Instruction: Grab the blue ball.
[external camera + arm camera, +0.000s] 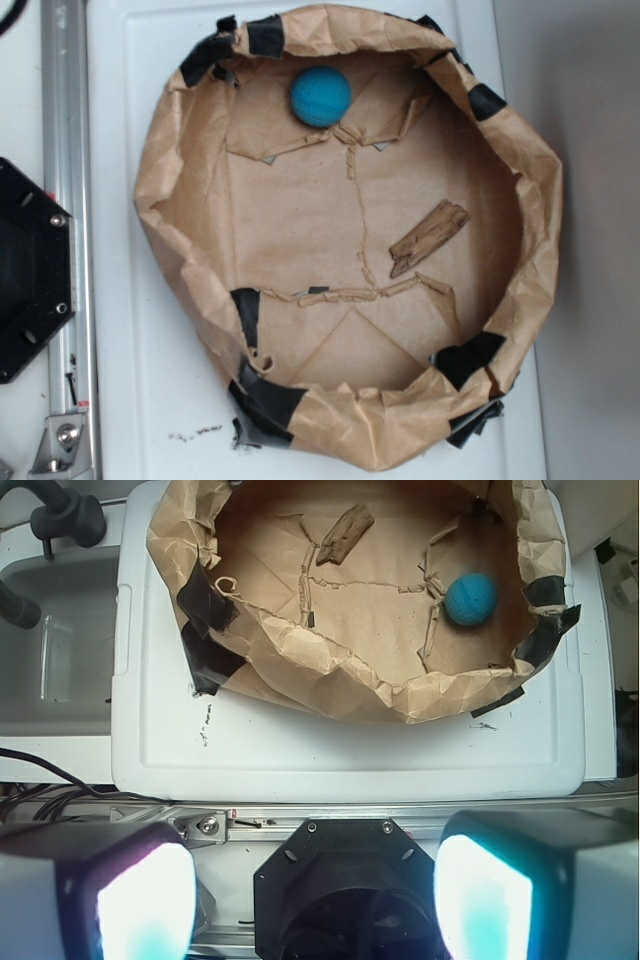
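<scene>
The gripper (315, 895) is hanging back over the rail, outside the brown paper basin (540, 190), its two fingers (140, 900) spread wide with nothing between them. The blue ball (321, 96) is sitting inside the basin against its far wall, well apart from the wood chip (428, 238) lying near the right wall.

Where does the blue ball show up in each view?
Exterior: the blue ball lies at top centre, inside the brown paper bowl near its far wall.
Wrist: the ball sits upper right, inside the bowl.
Shared landmark: the wood chip.
</scene>
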Robot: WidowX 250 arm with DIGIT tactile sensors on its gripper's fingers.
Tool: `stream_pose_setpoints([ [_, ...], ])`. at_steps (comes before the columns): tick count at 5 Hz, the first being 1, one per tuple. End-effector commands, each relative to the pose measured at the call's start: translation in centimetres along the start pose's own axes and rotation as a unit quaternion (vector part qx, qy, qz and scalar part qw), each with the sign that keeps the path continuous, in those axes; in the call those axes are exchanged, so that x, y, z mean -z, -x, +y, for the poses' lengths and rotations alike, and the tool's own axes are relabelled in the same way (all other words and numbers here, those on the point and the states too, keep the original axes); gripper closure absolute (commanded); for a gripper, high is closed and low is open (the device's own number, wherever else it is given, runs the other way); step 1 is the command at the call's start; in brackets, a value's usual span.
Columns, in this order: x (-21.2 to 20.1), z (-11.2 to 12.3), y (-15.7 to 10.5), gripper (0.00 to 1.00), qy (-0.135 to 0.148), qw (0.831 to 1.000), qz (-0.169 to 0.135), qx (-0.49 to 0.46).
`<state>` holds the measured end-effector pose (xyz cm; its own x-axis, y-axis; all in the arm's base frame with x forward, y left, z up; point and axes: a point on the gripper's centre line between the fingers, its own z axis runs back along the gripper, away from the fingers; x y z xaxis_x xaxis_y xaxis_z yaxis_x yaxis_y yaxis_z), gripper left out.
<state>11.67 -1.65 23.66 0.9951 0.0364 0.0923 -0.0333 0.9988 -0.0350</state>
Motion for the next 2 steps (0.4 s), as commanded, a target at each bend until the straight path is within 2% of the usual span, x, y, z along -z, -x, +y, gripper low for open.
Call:
stream_pose_setpoints([
  [1,0.0,0.0,0.0,0.00,0.000,1.000,0.000,0.000],
  [2,2.9,2.0,-2.8,0.00,0.008,0.996,0.093,-0.001],
])
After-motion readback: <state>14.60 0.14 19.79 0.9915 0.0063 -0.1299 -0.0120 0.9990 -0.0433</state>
